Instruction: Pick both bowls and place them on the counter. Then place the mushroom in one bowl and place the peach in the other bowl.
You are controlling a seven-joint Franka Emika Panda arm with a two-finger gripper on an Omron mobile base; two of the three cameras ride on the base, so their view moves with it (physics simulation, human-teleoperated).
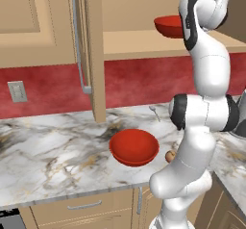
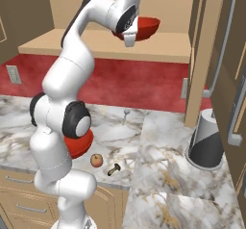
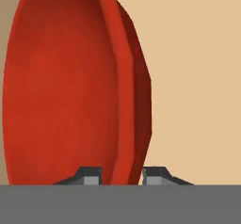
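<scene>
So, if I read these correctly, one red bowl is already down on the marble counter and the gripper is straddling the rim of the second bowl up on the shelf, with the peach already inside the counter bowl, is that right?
Not quite: the peach is not in the counter bowl. The right base view shows it lying on the marble counter beside that bowl, next to the mushroom. The rest holds: the hand view shows the gripper with one finger on each side of the second bowl's rim on the shelf.

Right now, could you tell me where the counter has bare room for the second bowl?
The counter is bare left of the bowl, toward the outlet. More room lies between the spoon and grey appliance. It is crowded by the peach and mushroom.
</scene>
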